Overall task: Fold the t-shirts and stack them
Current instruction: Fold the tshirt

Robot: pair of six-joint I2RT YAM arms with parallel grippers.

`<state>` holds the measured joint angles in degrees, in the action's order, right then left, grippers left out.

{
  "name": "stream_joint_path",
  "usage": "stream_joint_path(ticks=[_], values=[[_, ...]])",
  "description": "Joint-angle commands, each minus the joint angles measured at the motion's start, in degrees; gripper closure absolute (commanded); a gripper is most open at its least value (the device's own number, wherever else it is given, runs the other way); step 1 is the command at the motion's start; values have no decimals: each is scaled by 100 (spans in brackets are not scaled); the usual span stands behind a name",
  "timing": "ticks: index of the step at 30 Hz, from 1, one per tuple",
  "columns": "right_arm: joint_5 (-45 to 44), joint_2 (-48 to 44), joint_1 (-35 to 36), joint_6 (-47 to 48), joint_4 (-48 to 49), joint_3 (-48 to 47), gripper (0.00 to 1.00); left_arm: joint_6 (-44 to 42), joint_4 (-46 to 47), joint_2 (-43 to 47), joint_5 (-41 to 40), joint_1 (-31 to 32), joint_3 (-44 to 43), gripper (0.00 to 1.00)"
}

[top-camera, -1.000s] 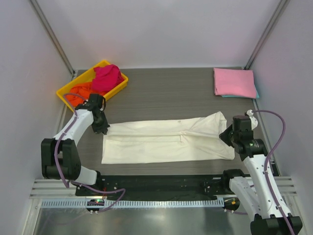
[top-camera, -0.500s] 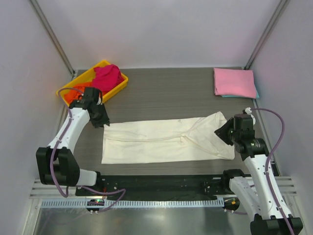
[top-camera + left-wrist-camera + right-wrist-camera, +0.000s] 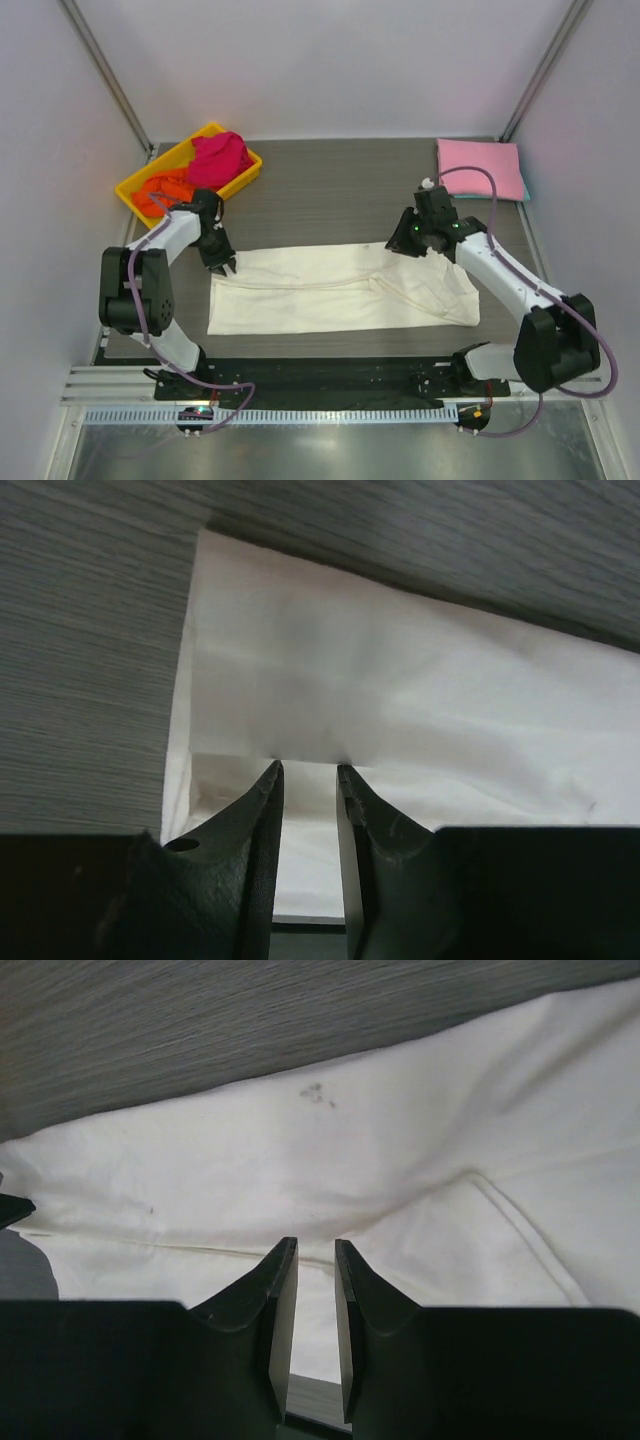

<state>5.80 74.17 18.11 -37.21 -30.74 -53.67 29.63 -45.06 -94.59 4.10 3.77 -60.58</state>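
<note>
A cream-white t-shirt lies folded into a long strip across the middle of the table. My left gripper sits at its far left corner, jaws narrowly open and empty; in the left wrist view the gripper touches the edge of the top cloth layer. My right gripper is over the far edge of the strip, right of centre, jaws narrowly open with cloth below the gripper. A folded pink shirt lies on a teal one at the back right.
A yellow tray at the back left holds a crumpled magenta shirt and an orange one. Grey walls and slanted frame posts close in the table on both sides. A black rail runs along the near edge.
My right gripper moved from the shirt's right end to its far edge, and the raised right lobe now lies flatter. My left gripper swung toward the tray and back to the left corner.
</note>
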Motion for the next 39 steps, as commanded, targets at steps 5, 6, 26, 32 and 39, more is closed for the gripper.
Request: stream_joint_path(ticks=[5, 6, 26, 32, 39], values=[[-185, 896, 755, 293, 1201, 180, 73, 237, -151, -218, -1278, 89, 187, 69], [-159, 976, 782, 293, 1280, 260, 73, 263, -222, -236, -1341, 89, 126, 69], [-554, 1133, 852, 583, 947, -1, 74, 201, 155, -1219, -1253, 581, -903, 67], [-1107, 1898, 844, 724, 1492, -512, 75, 289, 85, -1712, -1570, 563, -1430, 66], [-1678, 2593, 782, 1014, 1729, -1031, 76, 263, 339, -1932, -1526, 555, -1720, 64]])
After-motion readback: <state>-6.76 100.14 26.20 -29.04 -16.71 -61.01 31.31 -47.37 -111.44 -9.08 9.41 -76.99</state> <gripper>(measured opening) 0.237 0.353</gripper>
